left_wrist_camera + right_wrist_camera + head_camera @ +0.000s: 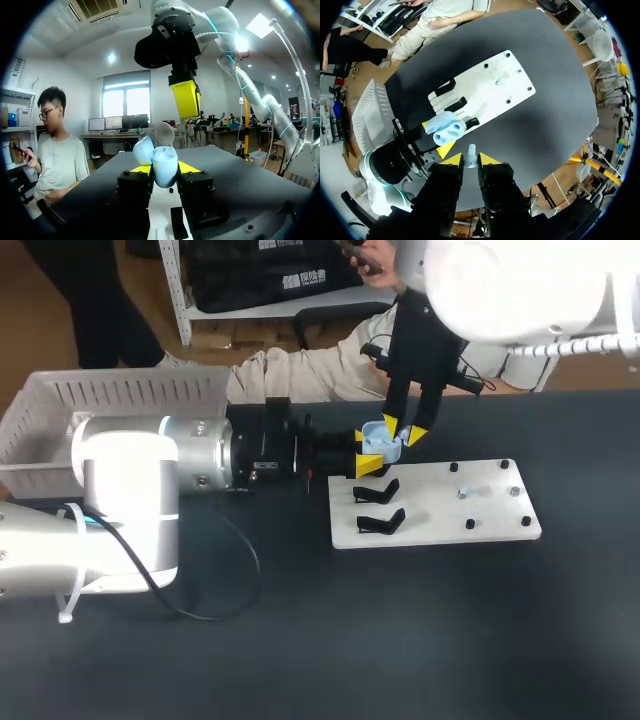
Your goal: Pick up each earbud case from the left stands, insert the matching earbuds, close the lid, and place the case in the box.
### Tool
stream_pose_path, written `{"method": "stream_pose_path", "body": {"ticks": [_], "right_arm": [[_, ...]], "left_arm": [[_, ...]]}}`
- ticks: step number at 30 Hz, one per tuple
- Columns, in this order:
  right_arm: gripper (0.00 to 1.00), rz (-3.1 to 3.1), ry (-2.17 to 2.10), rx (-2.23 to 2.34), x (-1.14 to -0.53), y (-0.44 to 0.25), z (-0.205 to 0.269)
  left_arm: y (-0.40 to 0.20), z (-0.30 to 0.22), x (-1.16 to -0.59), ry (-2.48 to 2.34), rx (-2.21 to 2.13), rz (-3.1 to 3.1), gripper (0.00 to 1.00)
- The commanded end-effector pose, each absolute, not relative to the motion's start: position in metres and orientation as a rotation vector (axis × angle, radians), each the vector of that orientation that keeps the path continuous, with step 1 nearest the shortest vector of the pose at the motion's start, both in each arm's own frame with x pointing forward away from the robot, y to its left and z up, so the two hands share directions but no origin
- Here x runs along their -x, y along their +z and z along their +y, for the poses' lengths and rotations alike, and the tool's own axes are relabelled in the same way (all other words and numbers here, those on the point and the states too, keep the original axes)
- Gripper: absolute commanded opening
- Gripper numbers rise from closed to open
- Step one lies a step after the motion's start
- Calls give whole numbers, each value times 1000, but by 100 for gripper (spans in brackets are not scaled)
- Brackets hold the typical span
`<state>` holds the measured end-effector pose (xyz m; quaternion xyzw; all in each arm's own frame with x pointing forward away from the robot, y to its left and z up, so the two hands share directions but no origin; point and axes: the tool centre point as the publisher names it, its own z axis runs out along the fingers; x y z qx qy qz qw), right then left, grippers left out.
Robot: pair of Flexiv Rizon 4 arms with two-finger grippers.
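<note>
Left pincer (164,170) is pinching the earbud case (162,161) by its lower half, with one yellow tip pressing on each side. Its lid (143,149) is standing open and tipping off to one side of the tips. Right pincer (470,160) is hanging just above the case and pinching one small earbud (471,151) between its tips.

The case is looking pale blue, smooth and round like a pebble. In the right wrist view it is showing what look like two hollows for the earbuds. I am guessing it is light, hard and slippery, because it is shiny and has no flat sides. The best place for holding it is low on the bottom half, just where the left pincer is gripping. The lid is looking thin and is hanging on a hinge, so I am thinking a push there could be snapping it shut too soon.

The earbud is looking tiny, pale and slick. It is probably weighing almost nothing, so a soft pinch is being enough. A bump on the rim of its hollow could be popping it out sideways.

Just beside the left pincer, black stands (378,490) are sitting on a white board (480,525). The box (120,390) is sitting well behind that pincer, beside its arm.
</note>
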<state>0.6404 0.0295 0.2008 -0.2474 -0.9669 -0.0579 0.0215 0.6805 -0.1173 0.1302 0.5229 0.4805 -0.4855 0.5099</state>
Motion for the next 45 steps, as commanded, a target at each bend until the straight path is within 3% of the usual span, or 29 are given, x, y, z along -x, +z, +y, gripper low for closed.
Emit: {"method": "stream_pose_path", "body": {"ticks": [1,45], "right_arm": [[0,-2989,-166,764,-644,201,31],[0,-2886,-100,994,-668,189,50]], "left_arm": [[130,-118,-678,-1161,-1252,1156,0],[130,-118,-678,-1161,-1252,1156,0]]}}
